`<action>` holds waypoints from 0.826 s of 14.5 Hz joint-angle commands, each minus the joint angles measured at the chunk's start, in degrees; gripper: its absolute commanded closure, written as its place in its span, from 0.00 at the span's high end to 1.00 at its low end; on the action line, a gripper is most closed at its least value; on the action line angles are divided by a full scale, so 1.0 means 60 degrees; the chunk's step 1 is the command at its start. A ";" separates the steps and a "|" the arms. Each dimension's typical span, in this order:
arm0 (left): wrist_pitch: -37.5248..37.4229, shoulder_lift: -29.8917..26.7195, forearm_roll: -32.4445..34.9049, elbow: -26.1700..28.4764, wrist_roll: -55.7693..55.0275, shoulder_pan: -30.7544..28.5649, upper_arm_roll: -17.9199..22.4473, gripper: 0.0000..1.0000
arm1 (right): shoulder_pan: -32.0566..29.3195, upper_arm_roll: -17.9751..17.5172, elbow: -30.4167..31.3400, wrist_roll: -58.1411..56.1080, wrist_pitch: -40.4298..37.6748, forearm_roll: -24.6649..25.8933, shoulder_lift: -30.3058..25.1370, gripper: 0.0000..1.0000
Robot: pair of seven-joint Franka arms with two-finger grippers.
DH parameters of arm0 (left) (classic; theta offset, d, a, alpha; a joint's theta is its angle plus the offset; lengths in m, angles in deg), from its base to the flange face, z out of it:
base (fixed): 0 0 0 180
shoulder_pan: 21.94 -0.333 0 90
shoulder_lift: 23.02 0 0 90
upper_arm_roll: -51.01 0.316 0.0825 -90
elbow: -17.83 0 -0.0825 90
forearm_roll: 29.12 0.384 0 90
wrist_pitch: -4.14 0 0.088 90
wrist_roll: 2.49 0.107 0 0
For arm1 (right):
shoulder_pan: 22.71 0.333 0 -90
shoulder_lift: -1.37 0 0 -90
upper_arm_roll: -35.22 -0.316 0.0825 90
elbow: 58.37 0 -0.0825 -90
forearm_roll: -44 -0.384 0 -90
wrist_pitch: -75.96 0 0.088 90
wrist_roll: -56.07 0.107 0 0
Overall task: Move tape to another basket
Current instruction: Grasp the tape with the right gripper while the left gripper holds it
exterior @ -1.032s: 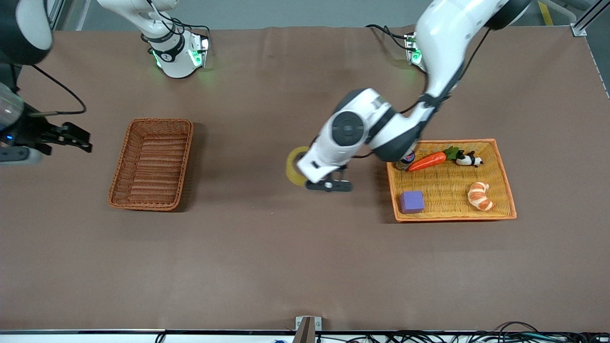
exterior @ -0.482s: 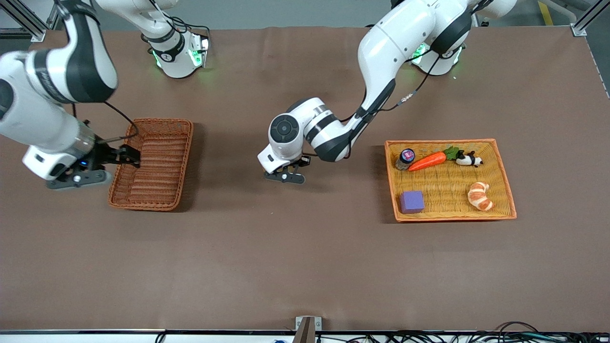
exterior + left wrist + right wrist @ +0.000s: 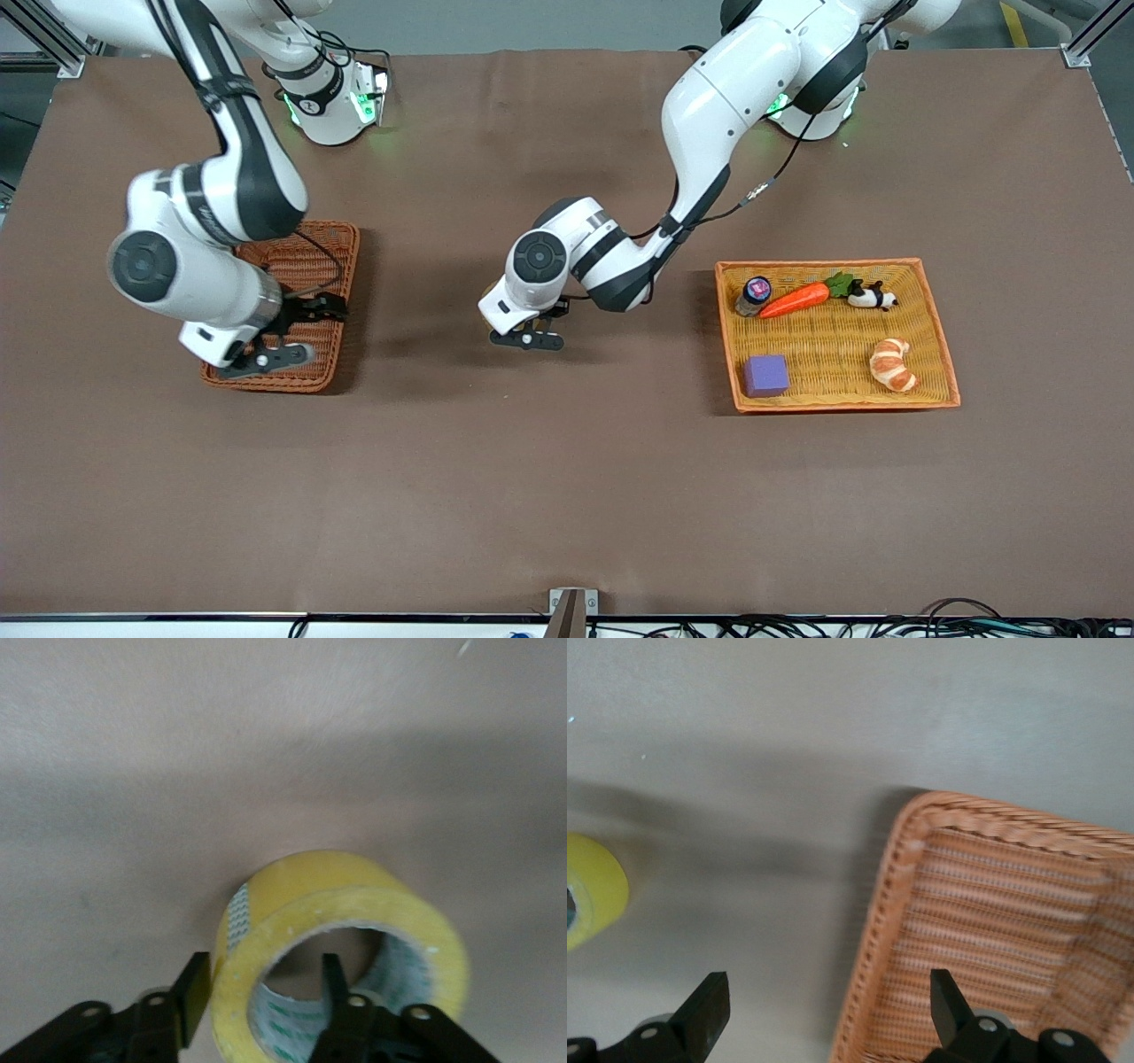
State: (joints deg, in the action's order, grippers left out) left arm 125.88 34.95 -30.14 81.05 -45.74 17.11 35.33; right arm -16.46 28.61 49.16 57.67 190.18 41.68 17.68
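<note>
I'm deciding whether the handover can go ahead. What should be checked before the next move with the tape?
1. Left pincer is opening around the tape, one finger through the hole and one outside the wall: ok.
2. Tape clear of the orange tray: ok.
3. Right pincer open: ok.
4. Right pincer over the basket, at its edge toward the tape: ok.
5. Table between tape and basket free of objects: ok.
6. Tape lifted off the table: cannot tell.
</note>
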 commanded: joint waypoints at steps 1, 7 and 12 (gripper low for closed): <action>-0.1242 -0.1075 -0.0386 0.0157 -0.0071 -0.0413 0.0064 1.00 | 0.0085 -0.0696 0.0052 0.1282 0.0225 -0.0111 0.0254 1.00; -0.3664 -0.3287 -0.0239 0.0784 0.0585 -0.2022 0.0123 1.00 | 0.0729 -0.2103 0.0624 0.4326 0.2479 0.0108 0.1248 1.00; -0.3591 -0.5484 -0.0254 0.2600 0.2107 -0.3867 0.0021 1.00 | 0.1315 -0.2325 0.0609 0.5695 0.3346 0.0827 0.2172 1.00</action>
State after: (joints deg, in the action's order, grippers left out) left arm 103.29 9.45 -31.14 88.75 -36.81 -2.07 35.97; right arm -8.44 14.98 52.60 89.81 208.95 45.37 29.23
